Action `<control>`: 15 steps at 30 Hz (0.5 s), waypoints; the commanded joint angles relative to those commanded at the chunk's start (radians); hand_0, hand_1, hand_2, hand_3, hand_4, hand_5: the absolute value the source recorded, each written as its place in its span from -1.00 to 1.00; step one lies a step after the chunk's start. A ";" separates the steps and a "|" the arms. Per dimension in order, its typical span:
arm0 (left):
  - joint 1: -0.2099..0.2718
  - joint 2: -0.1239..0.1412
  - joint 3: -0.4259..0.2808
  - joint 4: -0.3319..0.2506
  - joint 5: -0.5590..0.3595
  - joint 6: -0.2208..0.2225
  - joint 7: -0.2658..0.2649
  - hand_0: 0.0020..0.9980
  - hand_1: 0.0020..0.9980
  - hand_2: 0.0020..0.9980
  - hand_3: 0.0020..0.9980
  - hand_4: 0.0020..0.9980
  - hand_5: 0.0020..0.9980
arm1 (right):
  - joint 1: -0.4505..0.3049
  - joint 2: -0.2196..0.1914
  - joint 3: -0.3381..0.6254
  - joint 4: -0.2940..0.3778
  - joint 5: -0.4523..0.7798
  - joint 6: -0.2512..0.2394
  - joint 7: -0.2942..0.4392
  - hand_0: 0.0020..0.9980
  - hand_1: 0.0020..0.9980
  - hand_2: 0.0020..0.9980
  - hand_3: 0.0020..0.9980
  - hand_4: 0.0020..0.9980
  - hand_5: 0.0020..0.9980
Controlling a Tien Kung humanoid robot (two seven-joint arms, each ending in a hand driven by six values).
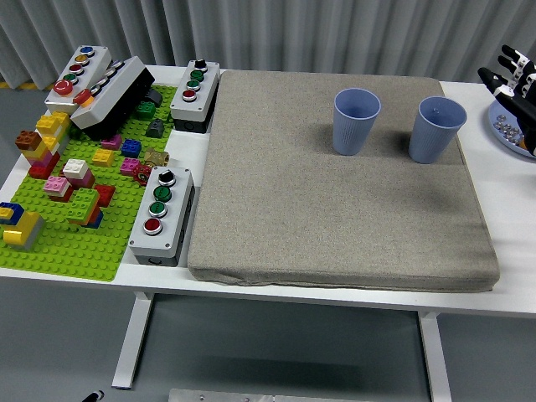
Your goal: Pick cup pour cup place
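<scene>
Two blue cups (358,121) stand upright on the grey mat (335,209), while the right hand (512,77), fingers spread and empty, hovers beyond the mat's far right corner.

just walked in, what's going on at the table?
Nothing is held yet. Two blue cups, the left cup and the right cup, stand upright and apart on the grey mat. The robot's right hand hovers at the right edge over a plate, fingers spread, clear of both cups. The left arm is out of view.
</scene>
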 joint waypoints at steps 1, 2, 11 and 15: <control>0.000 0.000 0.000 0.000 0.000 0.000 0.000 0.64 0.68 0.81 0.59 0.19 1.00 | 0.000 0.000 0.000 0.000 0.000 0.000 0.000 0.91 0.89 1.00 1.00 0.70 -0.76; -0.001 0.000 0.000 0.000 0.001 0.000 0.000 0.64 0.68 0.81 0.59 0.19 1.00 | -0.012 0.003 0.002 0.000 0.000 0.001 0.000 0.91 0.89 1.00 1.00 0.70 -0.76; -0.004 -0.005 0.006 0.000 0.001 -0.003 -0.002 0.64 0.68 0.81 0.59 0.19 1.00 | -0.086 0.020 -0.006 -0.007 0.011 -0.013 0.015 0.90 0.87 1.00 1.00 0.67 -0.82; -0.006 -0.006 0.009 0.000 0.001 -0.005 -0.002 0.64 0.68 0.81 0.59 0.19 1.00 | -0.097 0.025 -0.017 -0.014 0.022 -0.014 0.023 0.90 0.87 1.00 1.00 0.67 -0.82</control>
